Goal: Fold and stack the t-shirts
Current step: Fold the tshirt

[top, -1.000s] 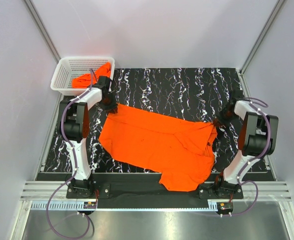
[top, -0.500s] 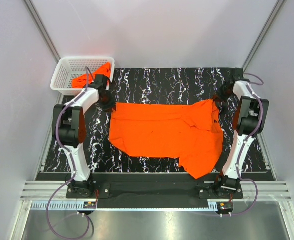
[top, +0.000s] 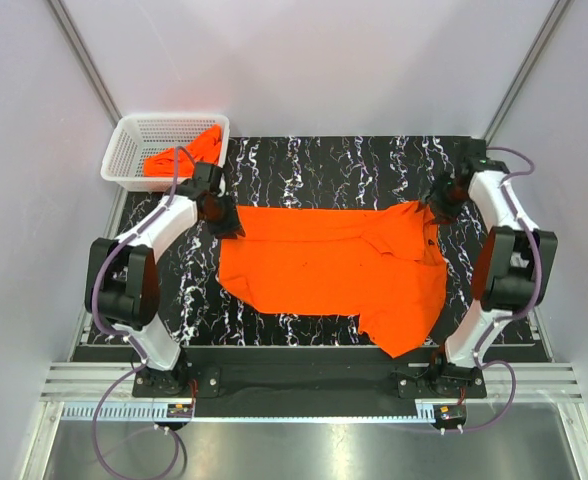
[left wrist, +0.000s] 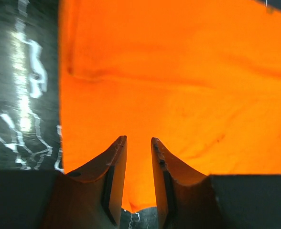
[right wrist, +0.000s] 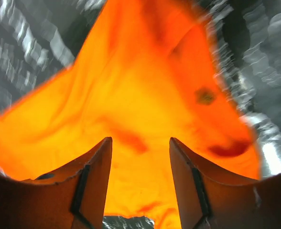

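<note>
Left arm (top: 164, 225) extended toward far-left of worktop (top: 324, 165); left tool (left wrist: 138, 139) angled down, jaws parted narrowly. Right arm (top: 509, 215) extended toward worktop's far-right; right tool (right wrist: 140, 139) spread wide.

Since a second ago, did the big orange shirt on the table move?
Yes. The t-shirt pulled back from the near edge of the table, toward the far side, and its top edge straightened.

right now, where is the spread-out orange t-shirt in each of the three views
Top external: the t-shirt lies spread across the middle of the mat.
Left wrist: the t-shirt fills most of the frame, with one straight edge down the left.
Right wrist: the t-shirt fills the centre and narrows toward the top.
Shared landmark: the black white-veined mat, left of the cloth in the left wrist view and on both sides of it in the right wrist view.
</note>
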### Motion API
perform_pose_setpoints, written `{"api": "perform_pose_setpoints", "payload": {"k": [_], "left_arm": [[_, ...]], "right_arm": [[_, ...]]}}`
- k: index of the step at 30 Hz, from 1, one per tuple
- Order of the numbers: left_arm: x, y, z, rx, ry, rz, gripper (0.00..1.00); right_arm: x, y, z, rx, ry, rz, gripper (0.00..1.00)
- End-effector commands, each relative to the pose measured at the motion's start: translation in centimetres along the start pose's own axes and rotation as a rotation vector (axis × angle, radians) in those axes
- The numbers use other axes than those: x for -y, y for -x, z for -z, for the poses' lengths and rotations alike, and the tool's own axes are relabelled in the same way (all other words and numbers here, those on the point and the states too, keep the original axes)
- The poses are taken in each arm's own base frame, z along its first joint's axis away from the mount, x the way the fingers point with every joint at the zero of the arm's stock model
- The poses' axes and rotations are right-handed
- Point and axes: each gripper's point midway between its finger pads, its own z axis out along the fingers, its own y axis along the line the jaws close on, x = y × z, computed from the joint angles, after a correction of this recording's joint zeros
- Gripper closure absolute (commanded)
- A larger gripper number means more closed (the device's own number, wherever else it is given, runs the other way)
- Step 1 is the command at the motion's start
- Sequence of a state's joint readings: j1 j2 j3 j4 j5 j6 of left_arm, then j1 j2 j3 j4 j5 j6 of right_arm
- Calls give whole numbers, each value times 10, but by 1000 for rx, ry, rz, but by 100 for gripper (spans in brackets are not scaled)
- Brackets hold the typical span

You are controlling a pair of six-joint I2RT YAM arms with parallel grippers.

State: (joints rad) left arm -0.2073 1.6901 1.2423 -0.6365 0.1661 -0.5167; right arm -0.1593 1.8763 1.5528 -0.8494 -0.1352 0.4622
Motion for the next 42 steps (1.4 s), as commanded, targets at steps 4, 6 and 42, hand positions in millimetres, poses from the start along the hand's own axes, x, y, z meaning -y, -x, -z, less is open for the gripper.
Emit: {"api": "perform_pose_setpoints", "payload": {"k": [4,6,42], "left_arm": [[37,-6,14,4,-118,-57,69],[46,-10,15,-4,-138,-71,69],[64,-21,6,-41,-158,-137,70]], "right_arm": [[-67,-120,2,-131,185,256,39],[-68,-132,-9,-149,171,286,35],[-61,-124,-35,-105,-61,420,96]]}}
